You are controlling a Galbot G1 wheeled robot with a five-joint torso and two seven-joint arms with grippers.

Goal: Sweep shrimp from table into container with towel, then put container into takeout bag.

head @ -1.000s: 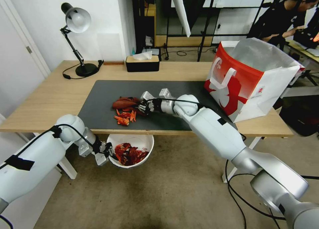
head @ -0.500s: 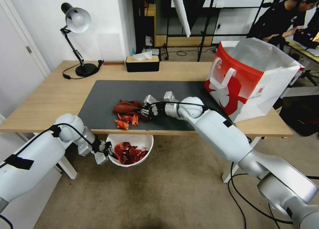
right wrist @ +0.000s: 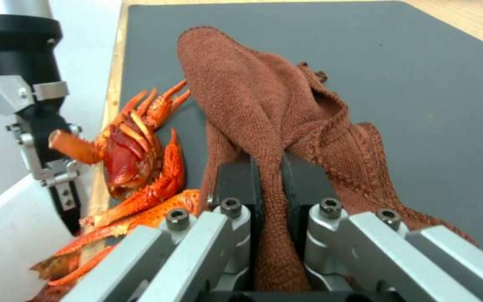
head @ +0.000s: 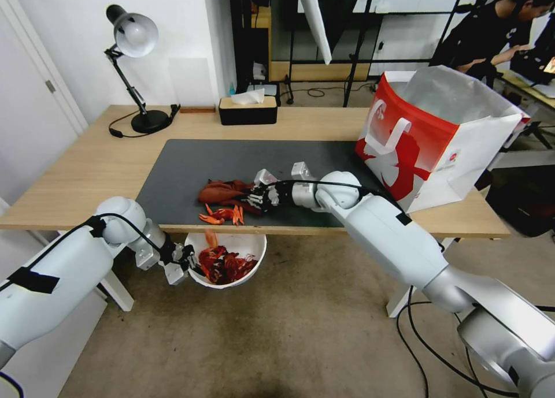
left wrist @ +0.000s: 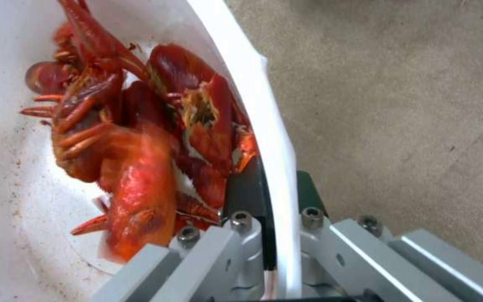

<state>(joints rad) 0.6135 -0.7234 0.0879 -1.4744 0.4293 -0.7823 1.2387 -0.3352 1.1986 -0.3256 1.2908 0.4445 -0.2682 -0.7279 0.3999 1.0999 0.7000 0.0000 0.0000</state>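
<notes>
Fingers, right: the right gripper (right wrist: 268, 188) pinches a fold of the towel (right wrist: 264, 105), so the cloth trails ahead of it like a soft blade across the mat.
Fingers, left: the left gripper (left wrist: 269, 235) is clamped on the rim of the container (head: 252, 245), 1 finger (left wrist: 247, 188) inside the wall and 1 outside.
Container: held below the near edge of the tabletop (head: 87, 167), directly under the swept pieces, apparently placed to catch what drops.
Shrimp: 1 lies at the mat's near edge beside the towel (head: 222, 216); 1 hangs in the gap above the bowl; many already rest inside.
Takeout bag: stands open on the robot's right end of the tabletop (head: 439, 138), well apart, waiting for the filled bowl.
Stage: sweeping looks nearly finished.
</notes>
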